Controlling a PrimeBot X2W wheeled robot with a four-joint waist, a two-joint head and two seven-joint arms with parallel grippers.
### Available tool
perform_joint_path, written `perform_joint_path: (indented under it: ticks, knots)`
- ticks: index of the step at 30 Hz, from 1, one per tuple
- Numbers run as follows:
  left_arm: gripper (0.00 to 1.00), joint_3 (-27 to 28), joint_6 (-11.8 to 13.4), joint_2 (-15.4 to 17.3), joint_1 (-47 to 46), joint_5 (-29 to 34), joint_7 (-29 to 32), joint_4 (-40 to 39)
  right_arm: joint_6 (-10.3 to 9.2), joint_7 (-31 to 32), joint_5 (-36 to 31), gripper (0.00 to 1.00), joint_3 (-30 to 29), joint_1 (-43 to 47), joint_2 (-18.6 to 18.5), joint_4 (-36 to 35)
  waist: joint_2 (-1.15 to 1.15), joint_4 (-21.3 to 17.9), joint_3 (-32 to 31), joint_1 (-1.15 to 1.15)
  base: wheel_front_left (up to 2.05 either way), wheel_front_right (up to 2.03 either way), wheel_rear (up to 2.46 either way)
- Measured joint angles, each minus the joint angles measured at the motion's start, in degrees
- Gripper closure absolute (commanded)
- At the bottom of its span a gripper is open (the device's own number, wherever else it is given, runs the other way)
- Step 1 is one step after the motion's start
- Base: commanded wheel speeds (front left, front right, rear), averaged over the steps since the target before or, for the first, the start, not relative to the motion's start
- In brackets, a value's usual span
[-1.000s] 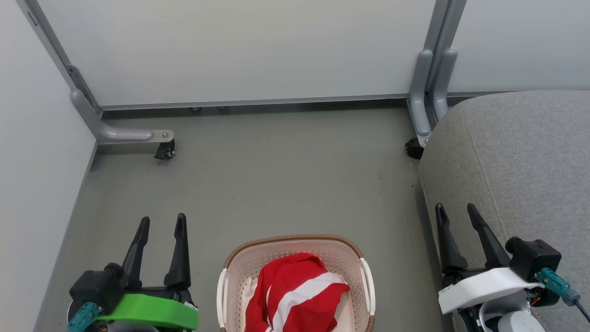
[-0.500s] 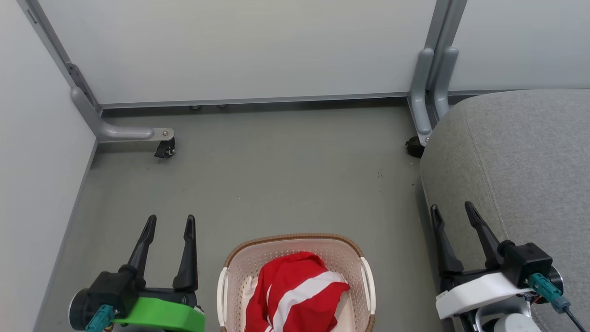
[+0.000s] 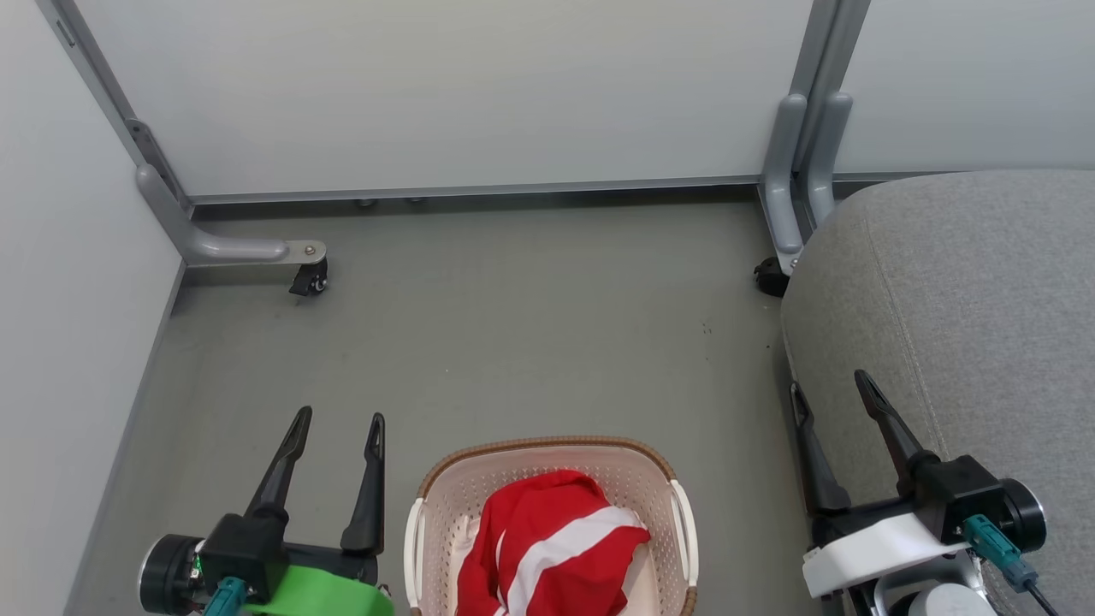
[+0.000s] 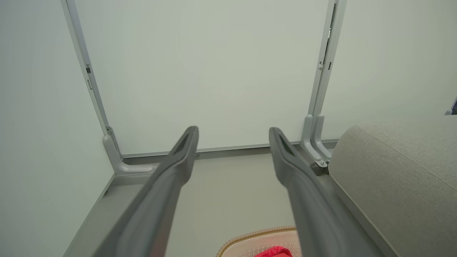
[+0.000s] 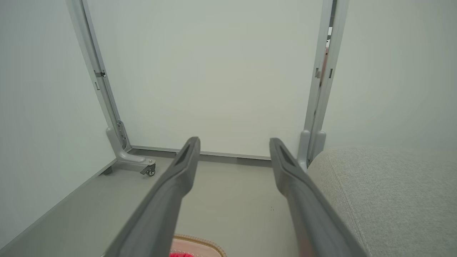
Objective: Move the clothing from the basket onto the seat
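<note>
The left hand (image 3: 340, 417) hangs with its two dark fingers spread wide and nothing between them, and the right hand (image 3: 828, 383) is just as wide and just as empty. Between the two, just inward of the left hand, stands the basket (image 3: 547, 445) on the floor (image 3: 513, 325), with the clothing (image 3: 547, 539) heaped inside it as a red bundle crossed by a white band. The right hand's fingers lie across the rounded edge of the grey seat (image 3: 967, 299), which spreads away on its outer side. I'd say the first reach has not begun. Next, one hand must swing inward over the basket, tip down and close on a raised fold.
</note>
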Motion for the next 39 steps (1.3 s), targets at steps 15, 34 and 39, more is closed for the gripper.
perform_joint_path:
  ticks: [15,34,39]
  knots:
    - [0.00,-0.42,0.00,0.09,0.40,1.22,-0.34,0.22,0.00,-0.30,-1.15,0.00,0.48,0.16,-0.02,0.12,0.00,-0.17,-0.27,0.00,0.00,0.00,0.00]
    - [0.00,-1.55,-0.01,0.56,0.45,0.26,-0.43,1.75,0.00,-0.31,-0.49,0.00,0.41,0.16,-0.02,0.67,0.00,-0.98,-0.01,0.00,0.00,0.00,0.00]
    - [0.00,-3.24,-0.01,0.67,0.30,-1.20,-0.43,5.16,0.00,-0.31,-0.19,0.00,-1.37,0.18,-0.05,0.40,0.00,-1.97,1.12,0.00,0.00,0.00,0.00]
